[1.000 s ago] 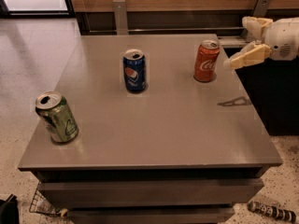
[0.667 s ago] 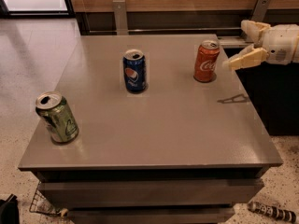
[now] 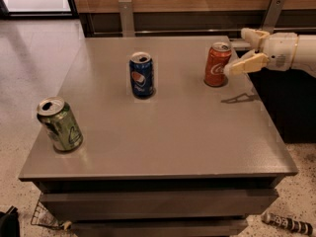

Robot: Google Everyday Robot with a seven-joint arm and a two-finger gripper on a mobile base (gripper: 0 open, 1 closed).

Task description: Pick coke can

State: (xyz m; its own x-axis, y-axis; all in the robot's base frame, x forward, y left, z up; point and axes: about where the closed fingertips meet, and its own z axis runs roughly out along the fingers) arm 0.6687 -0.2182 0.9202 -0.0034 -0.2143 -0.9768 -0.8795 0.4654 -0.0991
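The coke can (image 3: 217, 64) is red-orange with white script and a silver top. It stands upright at the far right of the grey table (image 3: 163, 132). My gripper (image 3: 243, 50) comes in from the right edge at can height, open, its cream fingers (image 3: 246, 65) spread. The near fingertip is right beside the can's right side; the far finger (image 3: 253, 34) is behind and to the right. The can is not between the fingers.
A blue Pepsi can (image 3: 141, 75) stands upright at the table's middle back. A green can (image 3: 60, 124) stands tilted-looking near the front left edge. A wooden wall with metal posts (image 3: 126, 15) runs behind the table. A wire basket (image 3: 47, 216) sits on the floor at lower left.
My gripper has moved left toward the coke can, and its near fingertip is now right beside the can. The cans have not moved.
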